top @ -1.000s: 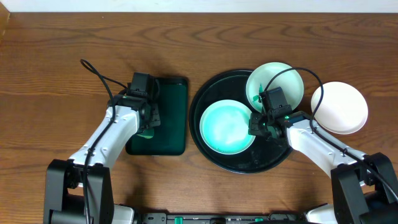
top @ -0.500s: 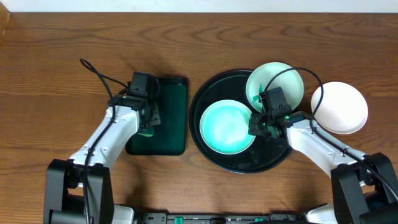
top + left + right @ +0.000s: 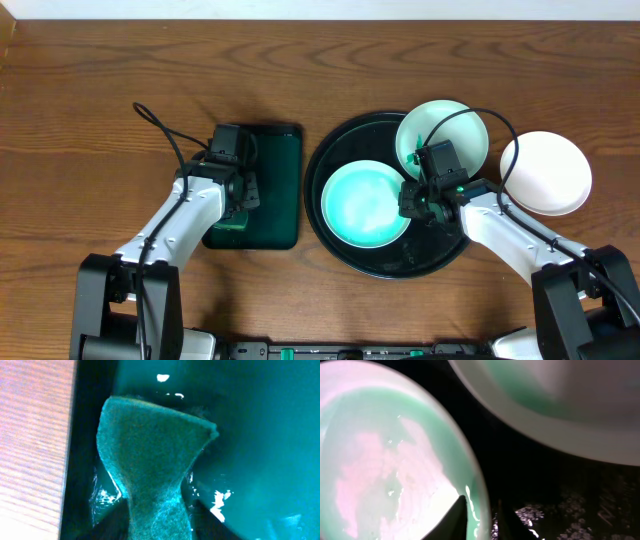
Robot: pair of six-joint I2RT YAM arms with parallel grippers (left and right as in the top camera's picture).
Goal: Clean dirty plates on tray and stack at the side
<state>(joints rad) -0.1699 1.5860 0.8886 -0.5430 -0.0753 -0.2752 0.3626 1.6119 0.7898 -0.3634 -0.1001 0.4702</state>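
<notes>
We judge a pad is being set down: our right jaws are slightly open around the rim of the mint plate (image 3: 365,205) lying just left of them on the black tray (image 3: 400,265). Our left jaws are releasing a green pad (image 3: 150,455) over the small green tray (image 3: 280,190). Next, that pad will be left on the green tray.

Blk tray (image 3: 372,261), mint plates (image 3: 365,205) (3rd plate (image 3: 545,172) wht)

Setting: a robotics lab bench, laid out for a dish-handling trial. Evidence: two cabled white-and-black arms, the left arm (image 3: 180,215) and the right arm (image 3: 500,228), stand on black bases at the near edge of a wood-grain surface (image 3: 400,60), with a plain pale wall strip (image 3: 300,8) behind. Props: one round black tray (image 3: 390,262), three small plates (image 3: 365,205), one dark green rectangular tray (image 3: 280,170).
</notes>
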